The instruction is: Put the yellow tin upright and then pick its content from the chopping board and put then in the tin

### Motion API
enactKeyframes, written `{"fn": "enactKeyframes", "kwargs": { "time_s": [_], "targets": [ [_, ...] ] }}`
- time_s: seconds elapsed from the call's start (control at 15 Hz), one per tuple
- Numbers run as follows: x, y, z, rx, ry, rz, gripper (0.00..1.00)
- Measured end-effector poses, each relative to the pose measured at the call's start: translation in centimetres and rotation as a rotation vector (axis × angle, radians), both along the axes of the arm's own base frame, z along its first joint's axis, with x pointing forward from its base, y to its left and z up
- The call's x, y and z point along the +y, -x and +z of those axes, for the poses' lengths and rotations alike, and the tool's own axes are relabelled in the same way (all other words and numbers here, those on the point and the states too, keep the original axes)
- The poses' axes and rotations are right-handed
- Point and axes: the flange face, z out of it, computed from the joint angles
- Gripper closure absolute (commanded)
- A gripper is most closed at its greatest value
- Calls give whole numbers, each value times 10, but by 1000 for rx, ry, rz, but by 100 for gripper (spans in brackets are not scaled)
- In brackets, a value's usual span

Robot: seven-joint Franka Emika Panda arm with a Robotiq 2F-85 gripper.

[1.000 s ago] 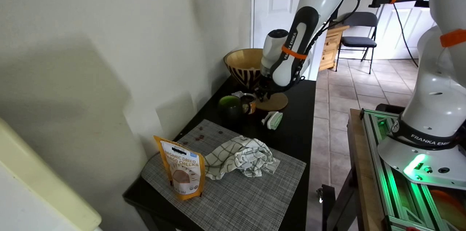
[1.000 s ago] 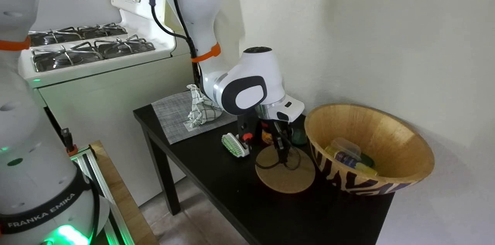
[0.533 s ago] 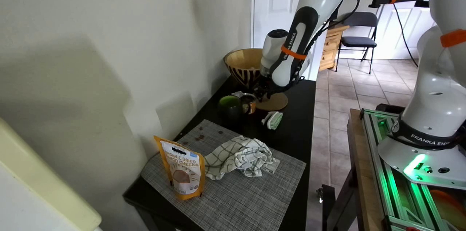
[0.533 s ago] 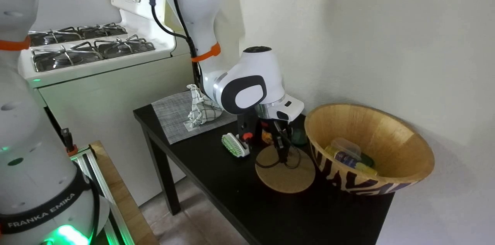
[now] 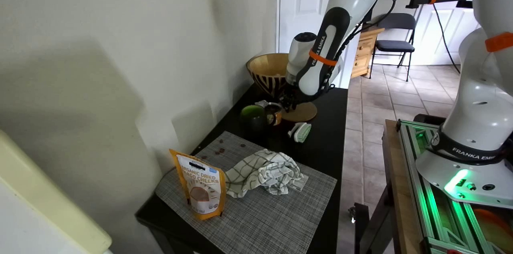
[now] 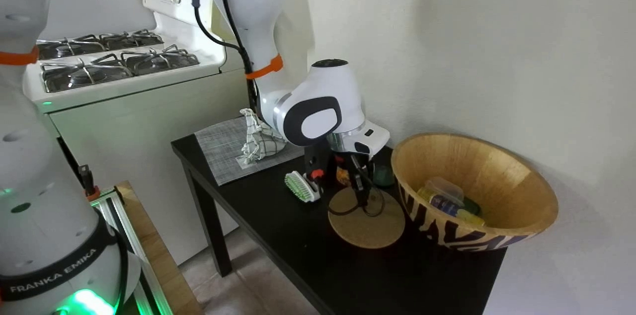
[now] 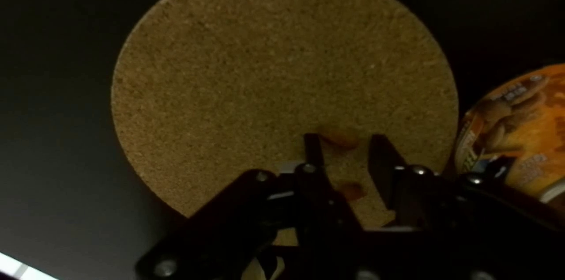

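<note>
Gripper [image 7: 345, 139] low over the chopping board [image 7: 247, 72]. Points down with parted fingers [image 7: 382, 160], clear gap between. Small orange-brown piece [image 7: 340, 138] on the board, seen in that gap; can't tell about contact with a finger. Second piece [image 7: 352, 191] on the board too, also seen between the fingers, lower in the wrist view. Yellow tin [image 7: 521, 132] upright just beside the board, right of the gripper in the wrist view; can't make out the inside. Dark green mug [image 5: 252, 120] next to the tin, farther from the gripper, in an exterior view. White brush [image 6: 302, 187] with green bristles near the gripper, off the board, in both exterior views. Wooden bowl [image 6: 502, 181] on the opposite side of the gripper from the brush, near too, with a few small items [image 6: 444, 200] inside. Well apart from the gripper, beyond mug and brush: grey placemat [image 5: 256, 224] carrying a crumpled checked cloth [image 5: 276, 172], several small brown bits [image 5: 219, 151] and a standing dried-mango bag [image 5: 201, 186]. All on one dark table [image 6: 422, 280].
</note>
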Motion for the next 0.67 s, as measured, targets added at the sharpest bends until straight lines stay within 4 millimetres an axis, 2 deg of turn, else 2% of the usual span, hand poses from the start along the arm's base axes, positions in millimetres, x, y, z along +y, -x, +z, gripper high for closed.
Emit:
{"fn": "enactKeyframes", "kwargs": {
  "time_s": [0.2,0.27,0.47,0.53,0.6,0.67],
  "targets": [
    [1,0,0,0,0,1,67],
    [1,0,0,0,0,1,69],
    [1,0,0,0,1,-1,88],
    [1,0,0,0,1,-1,85],
    [1,0,0,0,0,-1,91],
    [1,0,0,0,0,-1,100]
  ]
}}
